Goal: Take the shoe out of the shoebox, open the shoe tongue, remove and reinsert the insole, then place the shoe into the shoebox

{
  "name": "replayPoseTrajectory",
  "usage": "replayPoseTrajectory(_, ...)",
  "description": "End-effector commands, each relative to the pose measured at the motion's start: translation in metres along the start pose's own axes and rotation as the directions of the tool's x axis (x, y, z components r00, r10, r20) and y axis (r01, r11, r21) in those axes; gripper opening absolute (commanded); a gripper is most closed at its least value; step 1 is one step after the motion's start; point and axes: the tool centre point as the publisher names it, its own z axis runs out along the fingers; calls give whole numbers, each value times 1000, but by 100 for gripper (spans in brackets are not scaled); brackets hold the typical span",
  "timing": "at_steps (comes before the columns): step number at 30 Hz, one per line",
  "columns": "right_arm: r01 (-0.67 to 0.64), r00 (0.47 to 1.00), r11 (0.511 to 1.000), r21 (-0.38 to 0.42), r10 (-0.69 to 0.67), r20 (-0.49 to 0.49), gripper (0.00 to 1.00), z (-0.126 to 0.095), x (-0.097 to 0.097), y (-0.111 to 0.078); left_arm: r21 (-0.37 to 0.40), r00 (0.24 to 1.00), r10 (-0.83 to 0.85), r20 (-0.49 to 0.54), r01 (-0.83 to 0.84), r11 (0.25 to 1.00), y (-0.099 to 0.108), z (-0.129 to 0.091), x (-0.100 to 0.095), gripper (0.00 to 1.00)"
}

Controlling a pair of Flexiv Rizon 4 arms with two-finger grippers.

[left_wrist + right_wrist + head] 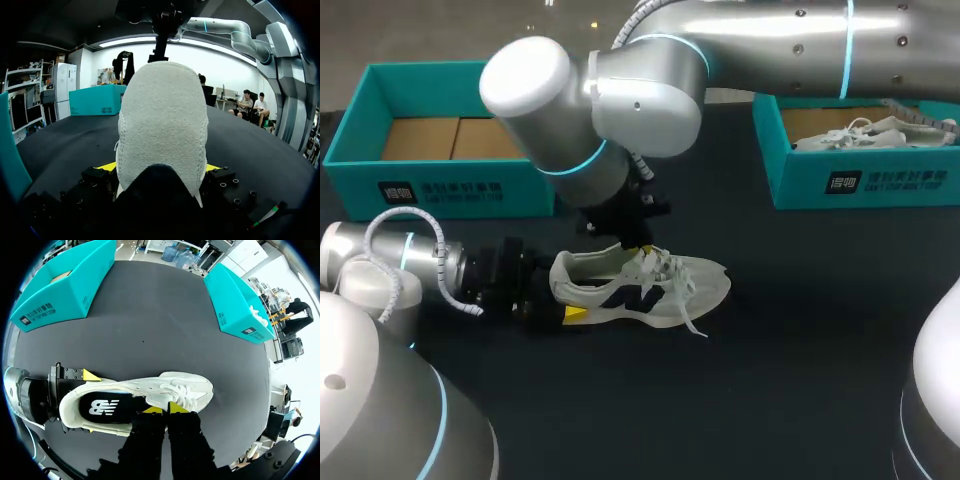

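A white shoe [655,288] lies on its sole on the black table, toe pointing right. My left gripper [560,296] comes in low from the left; its yellow-tipped fingers [107,166] press the heel [162,125] from both sides, standing wide apart. My right gripper [164,409] hangs over the shoe's mouth from above, with its yellow tips pinched together on the tongue [161,399] just behind the laces. The dark insole [102,407] lies flat inside the shoe.
A teal shoebox [450,190] with a bare cardboard floor stands at the back left. A second teal box [860,180] at the back right holds another white shoe [875,130]. My right arm's wrist hangs over the left box's right side.
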Motion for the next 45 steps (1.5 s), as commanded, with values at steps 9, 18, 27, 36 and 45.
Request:
replayPoseTrajectory(9, 57, 994, 998, -9, -57, -92, 0, 13, -52, 4, -1, 1000, 1, 3, -1, 1000, 3, 2, -1, 0)
replayPoseTrajectory(18, 7, 1000, 998, 55, -7, -6, 0, 39, -84, 3, -1, 1000, 1, 3, -1, 1000, 3, 2, -1, 0)
replayPoseTrajectory(27, -14, 999, 993, 115, 9, 48, 0, 82, -88, 1, -1, 1000, 1, 3, -1, 1000, 3, 2, -1, 0)
replayPoseTrajectory(36, -43, 998, 987, 152, 37, 45, 18, 107, -83, -2, -1, 1000, 1, 3, -1, 1000, 3, 2, -1, 0)
replayPoseTrajectory(45, -81, 997, 990, 116, 80, 13, 100, 79, -91, 2, -1, 1000, 1, 3, -1, 1000, 3, 2, -1, 0)
